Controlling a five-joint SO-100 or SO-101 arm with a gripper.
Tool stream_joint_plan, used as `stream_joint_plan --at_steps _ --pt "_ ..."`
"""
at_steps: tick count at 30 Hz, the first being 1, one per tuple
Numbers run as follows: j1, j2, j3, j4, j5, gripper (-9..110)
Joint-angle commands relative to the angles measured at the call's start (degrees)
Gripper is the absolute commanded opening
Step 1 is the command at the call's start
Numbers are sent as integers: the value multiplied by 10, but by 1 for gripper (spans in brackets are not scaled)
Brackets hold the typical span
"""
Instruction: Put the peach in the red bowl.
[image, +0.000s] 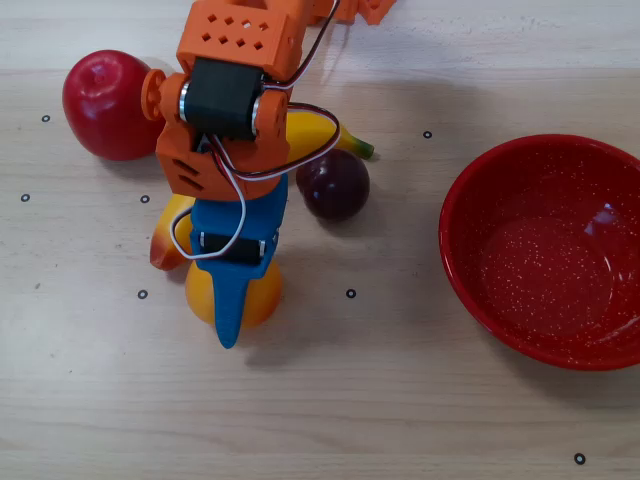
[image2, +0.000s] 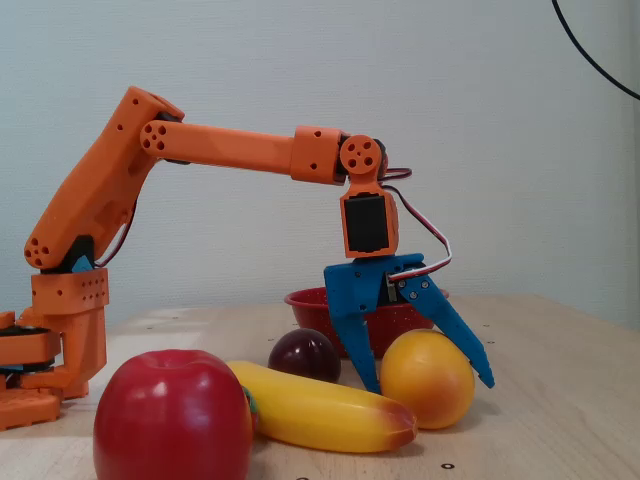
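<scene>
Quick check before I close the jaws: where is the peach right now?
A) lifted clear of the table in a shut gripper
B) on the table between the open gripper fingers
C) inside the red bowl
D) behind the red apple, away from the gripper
B: in the fixed view the peach sits on the table with the blue gripper straddling it, jaws spread; the red bowl is empty.
</scene>
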Motion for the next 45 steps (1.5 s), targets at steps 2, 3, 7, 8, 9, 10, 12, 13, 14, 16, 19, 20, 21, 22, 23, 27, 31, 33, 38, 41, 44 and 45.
stream_joint_plan --at_steps 2,3,7,8,9,10,12,13,14,16,19,20,21,22,23,27,31,33,38,41,44,45 --pt "-26 62 -2 -4 2 0" --pt "-26 64 -2 -3 2 0" --pt "-27 85 -7 11 3 0" --pt "-26 94 -11 18 2 0" --pt "-25 105 -15 27 1 0" --pt "-24 119 -18 36 0 0" --pt "-19 148 -24 56 -5 0" --pt "-18 164 -24 65 -9 0" --pt "-15 180 -24 74 -12 0" --pt "-10 215 -21 90 -19 0" --pt "2 273 -11 105 -27 0" --pt "7 294 -5 109 -30 0" --pt "13 316 2 110 -33 0" --pt "20 337 11 109 -37 0" --pt "28 359 20 108 -40 0" --pt "68 445 65 83 -56 0" --pt "120 507 96 50 -81 0" --pt "150 533 115 21 -91 0" --pt "240 570 144 -27 -99 0" --pt "293 572 150 -39 -98 0" --pt "342 572 163 -54 -87 0" --pt "359 570 169 -60 -82 0"
